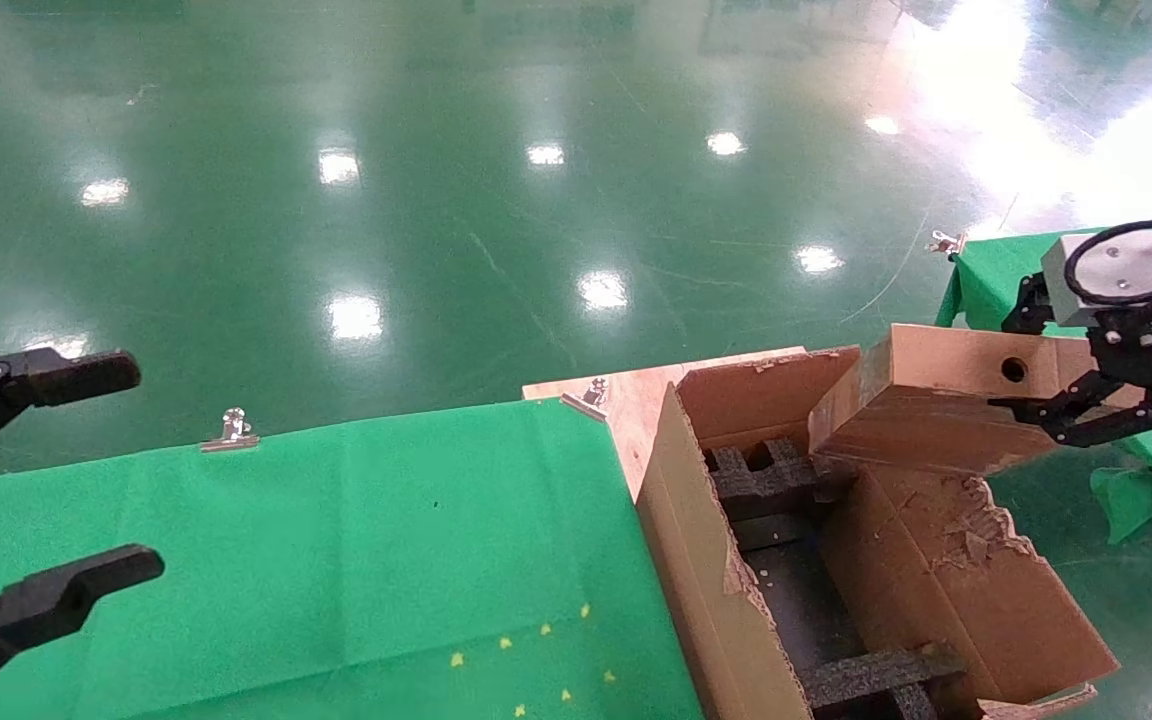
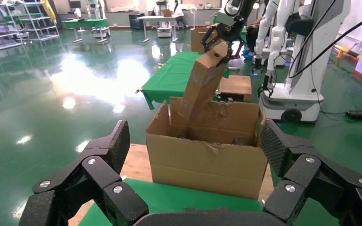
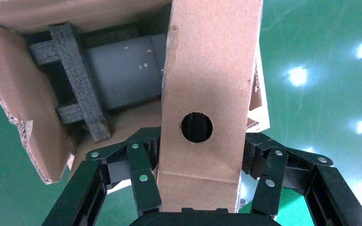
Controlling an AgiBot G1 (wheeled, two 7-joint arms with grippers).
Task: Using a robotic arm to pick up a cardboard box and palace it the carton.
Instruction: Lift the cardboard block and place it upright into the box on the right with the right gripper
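My right gripper (image 1: 1071,395) is shut on one end of the cardboard box (image 1: 926,410), a small brown oblong box with a round hole in one face. It holds the box tilted over the far right part of the carton (image 1: 696,570), a large open brown carton with torn flaps and black foam inserts (image 1: 766,480). In the right wrist view the box (image 3: 207,84) stands between the fingers (image 3: 143,176), above the foam. The left wrist view shows the box (image 2: 200,84) dipping into the carton (image 2: 207,160). My left gripper (image 1: 41,475) is open and empty at the left edge.
A green cloth (image 1: 286,560) covers the table left of the carton, held by metal clips (image 1: 231,430). A second green-clothed table (image 1: 996,275) stands at the far right. Shiny green floor lies beyond. Another white robot (image 2: 292,52) stands far behind the carton.
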